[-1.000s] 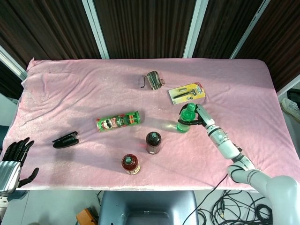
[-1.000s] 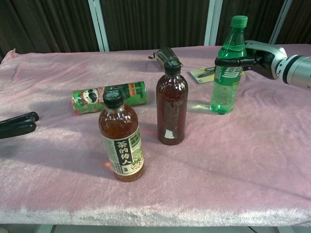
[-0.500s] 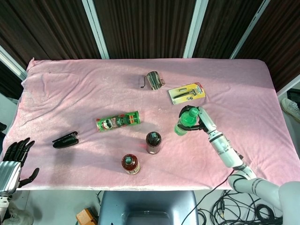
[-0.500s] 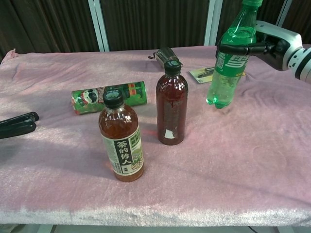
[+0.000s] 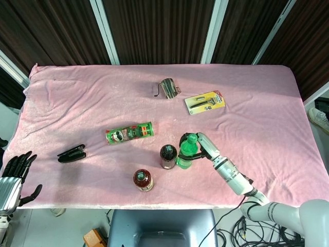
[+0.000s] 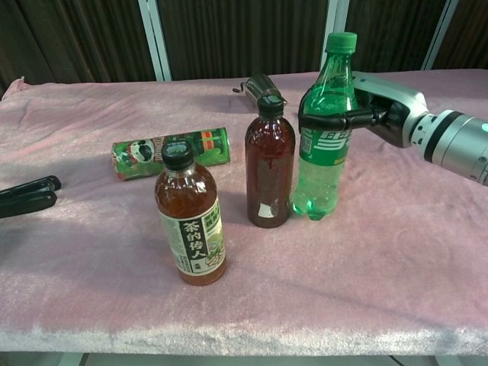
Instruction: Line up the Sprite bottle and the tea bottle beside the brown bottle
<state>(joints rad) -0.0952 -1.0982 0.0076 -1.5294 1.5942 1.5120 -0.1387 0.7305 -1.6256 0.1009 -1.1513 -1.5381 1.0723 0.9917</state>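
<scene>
Green Sprite bottle (image 5: 186, 151) in the right hand's (image 5: 201, 147) closed grip has come from 2 o'clock to just right of the brown bottle (image 5: 167, 156); left hand (image 5: 14, 172) idle, fingers spread; chest view: tea bottle (image 6: 189, 216), Chinese-lettered label, at 7 o'clock of the brown one; Pringles can (image 6: 170, 151) lying behind.
</scene>
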